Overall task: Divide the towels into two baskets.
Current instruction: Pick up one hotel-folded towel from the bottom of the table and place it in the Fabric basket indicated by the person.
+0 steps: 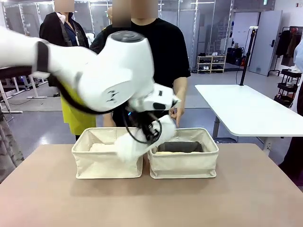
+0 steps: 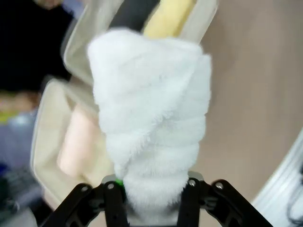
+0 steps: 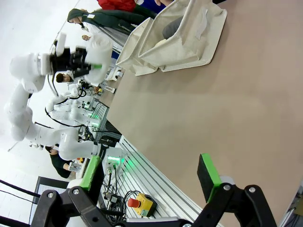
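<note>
My left gripper (image 1: 151, 127) is shut on the white towel (image 1: 135, 145), which hangs over the gap between the two cream baskets. In the left wrist view the black fingers (image 2: 116, 203) squeeze the white towel (image 2: 151, 123) at its lower end. A pale pink towel (image 1: 102, 147) lies in the left basket (image 1: 106, 168). The right basket (image 1: 184, 165) holds a dark grey towel (image 1: 184, 146) and a pale yellow towel (image 1: 165, 152). My right gripper (image 3: 149, 177) stands open above the brown table, far from the baskets (image 3: 175, 42).
A person in a black top stands right behind the baskets, one hand (image 1: 177, 113) near the right basket's far rim. The brown table (image 1: 151, 203) is bare in front of the baskets. A white table (image 1: 246, 111) stands at the back right.
</note>
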You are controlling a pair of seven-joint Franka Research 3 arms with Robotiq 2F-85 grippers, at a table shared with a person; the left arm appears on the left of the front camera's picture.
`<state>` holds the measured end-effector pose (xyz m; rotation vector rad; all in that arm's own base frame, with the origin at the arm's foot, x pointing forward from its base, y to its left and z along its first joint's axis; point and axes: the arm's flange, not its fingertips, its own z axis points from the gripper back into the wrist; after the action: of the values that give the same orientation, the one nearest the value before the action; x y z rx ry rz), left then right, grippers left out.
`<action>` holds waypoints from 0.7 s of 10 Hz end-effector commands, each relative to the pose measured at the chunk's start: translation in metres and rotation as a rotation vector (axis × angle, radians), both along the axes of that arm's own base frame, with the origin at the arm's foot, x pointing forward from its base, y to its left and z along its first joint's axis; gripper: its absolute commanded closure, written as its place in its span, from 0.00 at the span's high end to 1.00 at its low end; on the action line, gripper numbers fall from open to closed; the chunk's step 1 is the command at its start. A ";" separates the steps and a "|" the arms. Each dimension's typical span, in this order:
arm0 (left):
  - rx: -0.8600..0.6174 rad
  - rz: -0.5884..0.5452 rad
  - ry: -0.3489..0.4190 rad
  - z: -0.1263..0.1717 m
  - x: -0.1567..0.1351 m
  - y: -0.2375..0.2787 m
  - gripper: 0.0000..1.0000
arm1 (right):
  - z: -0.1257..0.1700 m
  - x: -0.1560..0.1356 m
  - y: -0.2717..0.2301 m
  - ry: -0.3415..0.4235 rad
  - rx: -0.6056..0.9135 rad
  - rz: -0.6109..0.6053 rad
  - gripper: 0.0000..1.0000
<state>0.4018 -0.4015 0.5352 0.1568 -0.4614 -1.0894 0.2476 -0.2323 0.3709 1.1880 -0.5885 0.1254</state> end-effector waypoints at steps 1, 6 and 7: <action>-0.008 -0.290 -0.044 0.014 0.052 -0.049 0.40 | 0.002 -0.003 0.001 -0.014 0.006 -0.002 1.00; 0.129 -0.436 -0.135 -0.033 0.119 -0.116 0.40 | 0.002 -0.003 0.001 -0.014 0.006 -0.002 1.00; 0.156 -0.400 -0.175 -0.045 0.123 -0.118 0.40 | 0.002 -0.003 0.001 -0.014 0.006 -0.002 1.00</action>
<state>0.5239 -0.5118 0.4866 0.2296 -0.5585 -1.5689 0.2479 -0.2320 0.3709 1.1878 -0.5876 0.1261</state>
